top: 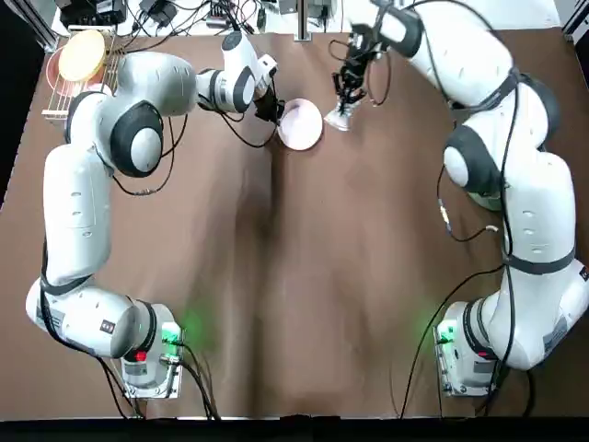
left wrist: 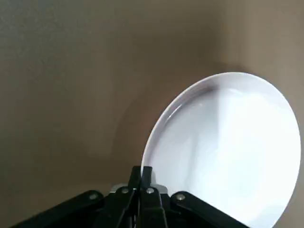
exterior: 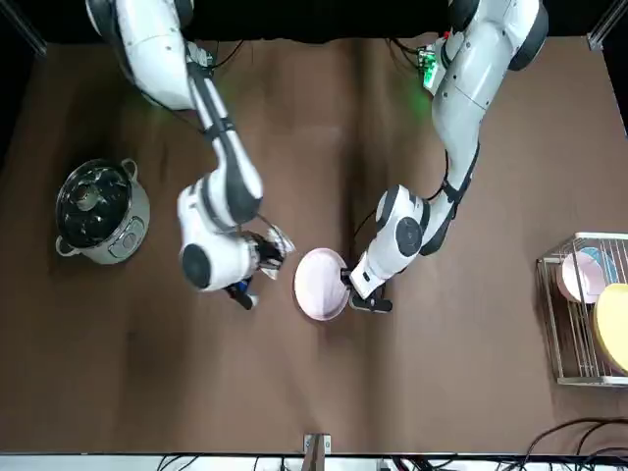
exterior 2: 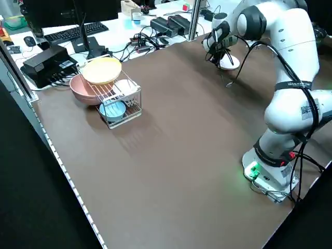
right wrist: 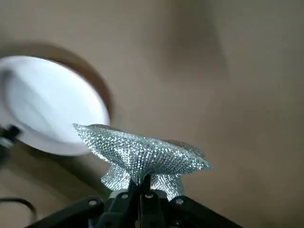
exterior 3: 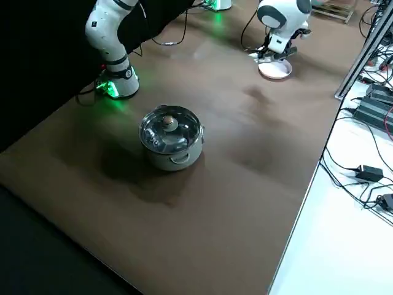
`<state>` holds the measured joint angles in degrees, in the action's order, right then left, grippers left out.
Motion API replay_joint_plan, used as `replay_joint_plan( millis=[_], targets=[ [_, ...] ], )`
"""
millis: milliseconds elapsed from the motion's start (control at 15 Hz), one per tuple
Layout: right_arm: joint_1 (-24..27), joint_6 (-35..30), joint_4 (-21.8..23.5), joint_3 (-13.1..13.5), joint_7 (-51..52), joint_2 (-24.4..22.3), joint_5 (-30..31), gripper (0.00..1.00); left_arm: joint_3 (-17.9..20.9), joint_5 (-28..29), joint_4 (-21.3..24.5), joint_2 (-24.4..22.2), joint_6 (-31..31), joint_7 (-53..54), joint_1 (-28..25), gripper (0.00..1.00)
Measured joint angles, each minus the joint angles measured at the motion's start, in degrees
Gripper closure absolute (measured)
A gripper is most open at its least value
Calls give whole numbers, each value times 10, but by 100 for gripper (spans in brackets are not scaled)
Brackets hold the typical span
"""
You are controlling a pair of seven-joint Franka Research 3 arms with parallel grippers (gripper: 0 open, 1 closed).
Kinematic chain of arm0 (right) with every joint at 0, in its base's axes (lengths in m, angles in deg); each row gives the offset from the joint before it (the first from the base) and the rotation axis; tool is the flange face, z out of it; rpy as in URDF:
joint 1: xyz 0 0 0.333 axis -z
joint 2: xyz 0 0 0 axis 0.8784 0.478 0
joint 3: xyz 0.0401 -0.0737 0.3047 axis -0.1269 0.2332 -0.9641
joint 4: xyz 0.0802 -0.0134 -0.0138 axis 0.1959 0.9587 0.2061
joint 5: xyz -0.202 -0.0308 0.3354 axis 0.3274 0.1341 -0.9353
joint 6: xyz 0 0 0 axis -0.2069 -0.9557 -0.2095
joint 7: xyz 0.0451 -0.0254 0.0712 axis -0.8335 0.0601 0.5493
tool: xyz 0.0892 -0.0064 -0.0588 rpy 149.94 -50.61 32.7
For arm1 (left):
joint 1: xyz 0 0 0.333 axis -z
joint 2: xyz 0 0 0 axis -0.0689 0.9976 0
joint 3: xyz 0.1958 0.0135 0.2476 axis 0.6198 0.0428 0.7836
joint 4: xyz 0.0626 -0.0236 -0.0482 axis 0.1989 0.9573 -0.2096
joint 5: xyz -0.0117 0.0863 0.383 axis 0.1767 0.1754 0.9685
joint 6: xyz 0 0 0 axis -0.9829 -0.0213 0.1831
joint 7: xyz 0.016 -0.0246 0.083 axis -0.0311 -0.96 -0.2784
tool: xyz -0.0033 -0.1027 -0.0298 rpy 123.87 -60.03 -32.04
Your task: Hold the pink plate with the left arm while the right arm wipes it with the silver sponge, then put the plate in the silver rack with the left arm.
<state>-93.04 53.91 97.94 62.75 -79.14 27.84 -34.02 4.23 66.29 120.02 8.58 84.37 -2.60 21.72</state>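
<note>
While the left tool (top: 273, 112) pinches the pink plate (top: 301, 123) at its nine o'clock rim, the right tool (top: 342, 109) clamps the silver sponge (top: 337, 119) at three o'clock.

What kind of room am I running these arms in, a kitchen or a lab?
Most likely a robotics lab, not a kitchen: the brown table is edged by a keyboard, power adapters and loose cables, and the pot stands on bare tabletop.
</note>
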Motion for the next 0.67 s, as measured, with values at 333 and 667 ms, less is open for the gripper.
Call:
replay_joint_plan(
  millis=[333, 667],
  targets=[
    [126, -174, 6, 3, 201, 0, 21, 98, 0, 0, -16, -16, -9, 0, -15, 98],
    [217, -190, 62, 2, 422, 11, 130, 98, -45, 0, -19, -90, -82, 4, -99, 98]
  ],
)
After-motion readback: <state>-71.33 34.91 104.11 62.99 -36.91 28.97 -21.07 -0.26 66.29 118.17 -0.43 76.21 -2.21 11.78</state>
